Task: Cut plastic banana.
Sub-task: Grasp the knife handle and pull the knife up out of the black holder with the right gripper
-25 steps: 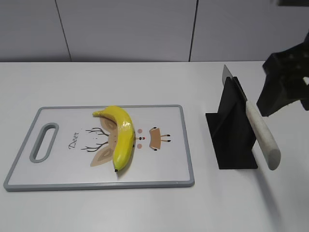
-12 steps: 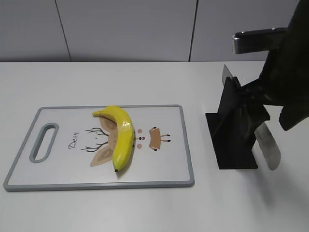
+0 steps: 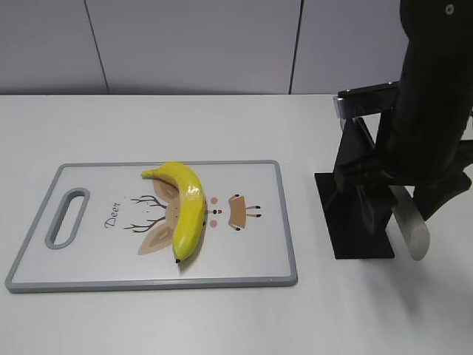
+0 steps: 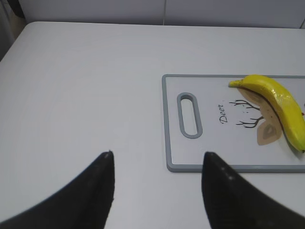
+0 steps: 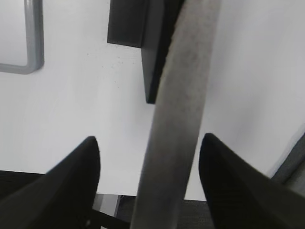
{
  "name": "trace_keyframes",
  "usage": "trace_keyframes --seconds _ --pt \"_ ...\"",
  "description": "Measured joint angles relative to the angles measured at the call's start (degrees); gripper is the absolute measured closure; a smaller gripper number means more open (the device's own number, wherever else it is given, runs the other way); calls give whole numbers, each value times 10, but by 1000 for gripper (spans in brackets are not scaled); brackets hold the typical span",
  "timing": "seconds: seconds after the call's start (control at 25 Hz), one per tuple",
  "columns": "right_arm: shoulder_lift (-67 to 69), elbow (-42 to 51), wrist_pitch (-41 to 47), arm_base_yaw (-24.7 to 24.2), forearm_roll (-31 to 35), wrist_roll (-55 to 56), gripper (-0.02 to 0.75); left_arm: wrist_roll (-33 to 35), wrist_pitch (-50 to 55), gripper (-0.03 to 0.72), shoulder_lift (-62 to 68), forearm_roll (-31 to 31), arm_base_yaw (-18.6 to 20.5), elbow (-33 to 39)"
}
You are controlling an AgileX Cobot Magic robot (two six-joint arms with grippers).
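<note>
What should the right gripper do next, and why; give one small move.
Probably close the right gripper on the knife handle. Its jaws stand open with the pale handle running between them, and the knife sits in its black stand. The plastic banana lies uncut on the cutting board.

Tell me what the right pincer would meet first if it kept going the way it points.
Most likely the knife handle, which runs between the open fingers of the right pincer. Beyond it stand the black knife stand and the table; depth is unclear.
</note>
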Motion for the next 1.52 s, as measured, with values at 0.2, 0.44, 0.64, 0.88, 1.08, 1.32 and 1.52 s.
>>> trace_keyframes --seconds 0.2,0.44,0.64,0.88,1.08,1.32,1.52 --pt "9 0 1 0 0 0 309 0 0 133 0 0 0 0" --pt "10 0 7 0 -3 21 539 0 0 136 0 0 0 0" --pt "10 0 9 0 -6 38 566 0 0 137 0 0 0 0" --pt "10 0 7 0 -2 41 568 0 0 137 0 0 0 0" --pt "-7 0 0 -1 4 46 569 0 0 137 0 0 0 0" --pt "-50 0 -5 -1 10 54 570 0 0 137 0 0 0 0" --pt "-91 0 -5 0 0 65 572 0 0 137 0 0 0 0"
